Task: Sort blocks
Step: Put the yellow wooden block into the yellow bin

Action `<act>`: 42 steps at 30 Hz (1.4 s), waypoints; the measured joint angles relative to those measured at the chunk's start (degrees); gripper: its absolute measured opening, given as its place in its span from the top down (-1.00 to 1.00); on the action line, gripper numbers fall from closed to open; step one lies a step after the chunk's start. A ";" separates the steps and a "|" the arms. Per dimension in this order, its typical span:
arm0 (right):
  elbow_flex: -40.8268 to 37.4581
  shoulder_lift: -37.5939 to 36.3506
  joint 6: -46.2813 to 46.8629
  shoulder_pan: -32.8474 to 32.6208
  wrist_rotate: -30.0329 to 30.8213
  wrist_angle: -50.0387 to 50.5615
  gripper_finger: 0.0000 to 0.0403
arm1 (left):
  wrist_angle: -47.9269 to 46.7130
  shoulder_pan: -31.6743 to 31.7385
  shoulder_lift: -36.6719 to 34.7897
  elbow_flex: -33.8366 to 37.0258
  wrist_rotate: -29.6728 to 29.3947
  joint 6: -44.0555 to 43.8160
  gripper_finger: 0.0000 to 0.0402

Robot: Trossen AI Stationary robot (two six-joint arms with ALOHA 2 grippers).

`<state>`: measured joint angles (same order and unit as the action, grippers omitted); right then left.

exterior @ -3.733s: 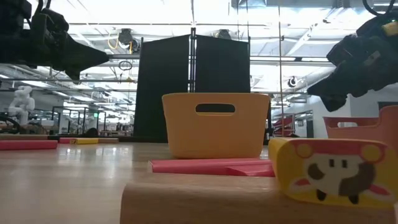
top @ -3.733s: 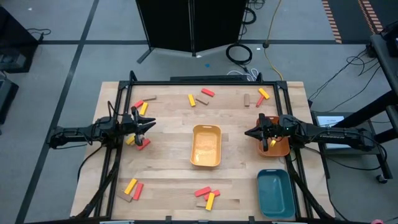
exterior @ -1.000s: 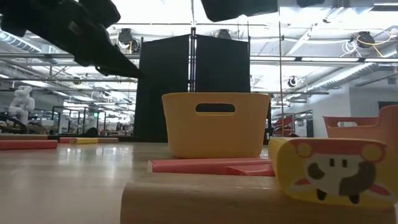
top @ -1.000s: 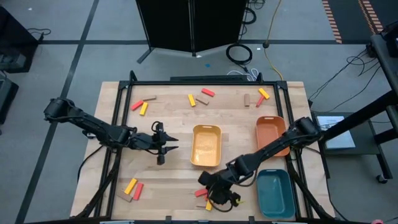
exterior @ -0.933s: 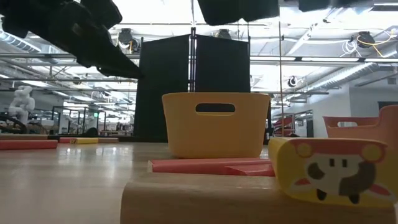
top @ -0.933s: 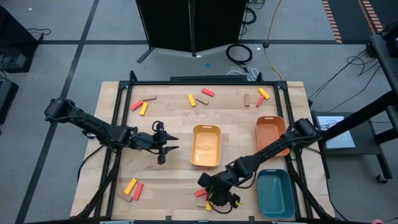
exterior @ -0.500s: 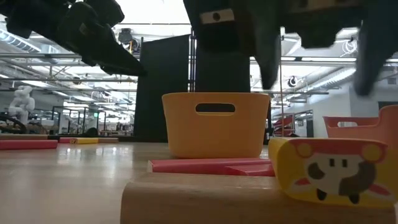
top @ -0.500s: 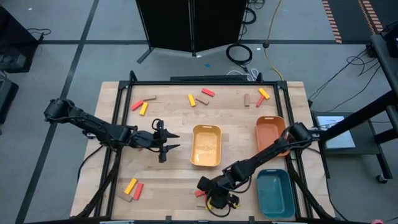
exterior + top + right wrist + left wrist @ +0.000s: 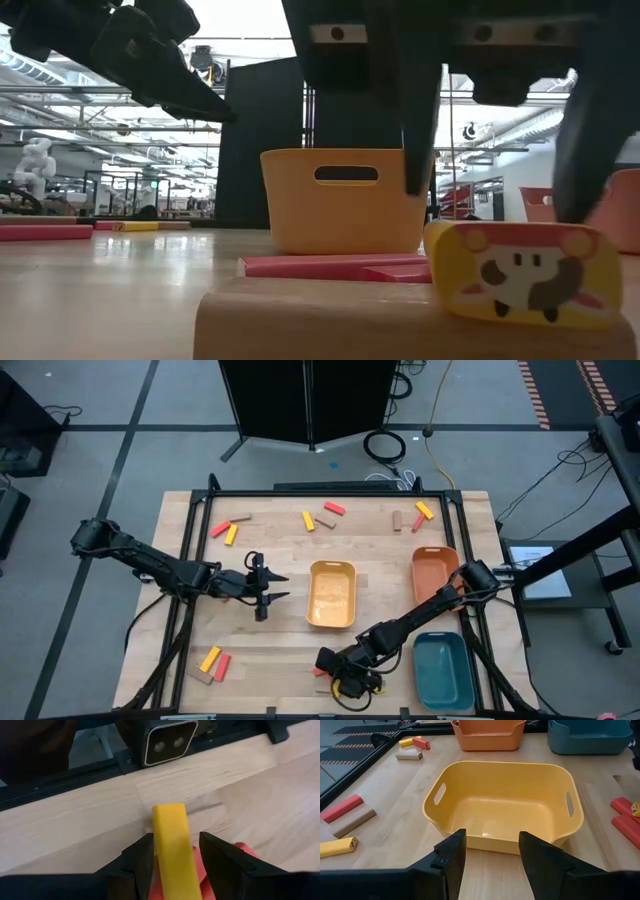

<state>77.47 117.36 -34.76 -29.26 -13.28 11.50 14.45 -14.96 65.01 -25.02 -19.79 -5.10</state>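
My right gripper (image 9: pixel 341 682) is low at the table's near middle, open, pointing down. Its fingers stand on either side of a yellow block (image 9: pixel 172 845) with a cartoon face on its end (image 9: pixel 520 275). The block lies on red blocks (image 9: pixel 241 851) and beside a tan one (image 9: pixel 320 320). My left gripper (image 9: pixel 277 587) hovers open and empty left of the yellow tray (image 9: pixel 332 622), which fills the left wrist view (image 9: pixel 502 775). More blocks lie along the far edge (image 9: pixel 322 516) and at the near left (image 9: pixel 212 662). My right gripper comes at the yellow block from above, its fingers (image 9: pixel 140 865) astride the block's two long sides (image 9: pixel 159 840), lying across it. The block rests on the red blocks, its end a little tilted. I cannot tell whether the fingers touch it.
The orange tray (image 9: pixel 437 555) stands at the right, and the teal tray (image 9: pixel 443 690) stands near it at the near right corner. A low-view camera housing (image 9: pixel 169 740) sits just past the near edge. Bare wood lies between the trays and the block groups.
My right gripper has gone down and a long way toward the near edge, and its fingers now flank the yellow block. The block's near end has shifted slightly sideways and tipped a little. My left gripper has moved toward the middle, come down a little and opened wider.
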 joint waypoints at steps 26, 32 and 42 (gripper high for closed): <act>-0.02 0.92 1.07 1.57 -0.01 3.01 0.24 | -0.41 0.00 0.00 -0.02 0.04 1.05 0.10; -0.02 0.92 2.53 1.57 0.24 2.98 0.24 | -0.45 0.00 0.00 -0.02 0.04 1.12 0.10; -0.02 0.92 7.09 1.53 2.85 3.18 0.35 | -0.45 0.00 0.00 -0.02 0.04 1.38 0.10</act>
<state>77.45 118.28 -27.67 -27.73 -10.43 14.68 14.00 -14.96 65.01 -25.04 -19.75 -3.73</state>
